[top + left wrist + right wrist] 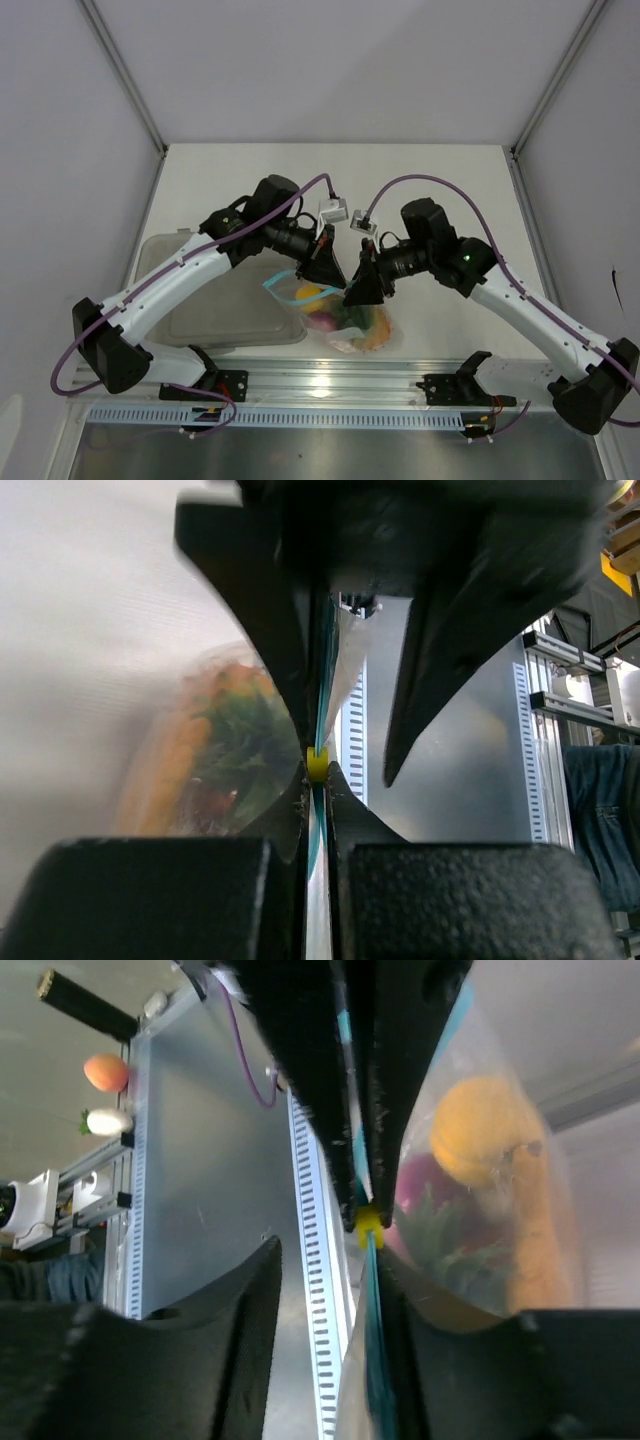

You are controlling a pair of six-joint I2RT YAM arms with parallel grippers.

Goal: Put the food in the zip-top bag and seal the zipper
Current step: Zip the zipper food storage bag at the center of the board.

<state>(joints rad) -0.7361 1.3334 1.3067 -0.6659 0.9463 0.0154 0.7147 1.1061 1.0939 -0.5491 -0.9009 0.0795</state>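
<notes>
Grey tub (232,318) flanks zip-top bag (358,335); left claw (318,805) clenches zipper (324,680), right claw (328,1258) closing on it.

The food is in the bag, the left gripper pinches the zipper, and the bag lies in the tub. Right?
No: the top view shows the bag beside the tub, not in it. The food is inside and the left gripper pinches the zipper.

A translucent grey tub (240,312) sits on the white counter (420,170), left of centre. A slotted aluminium rail (330,385) runs along the counter's near edge. Plain white panels (60,150) wall both sides.
</notes>
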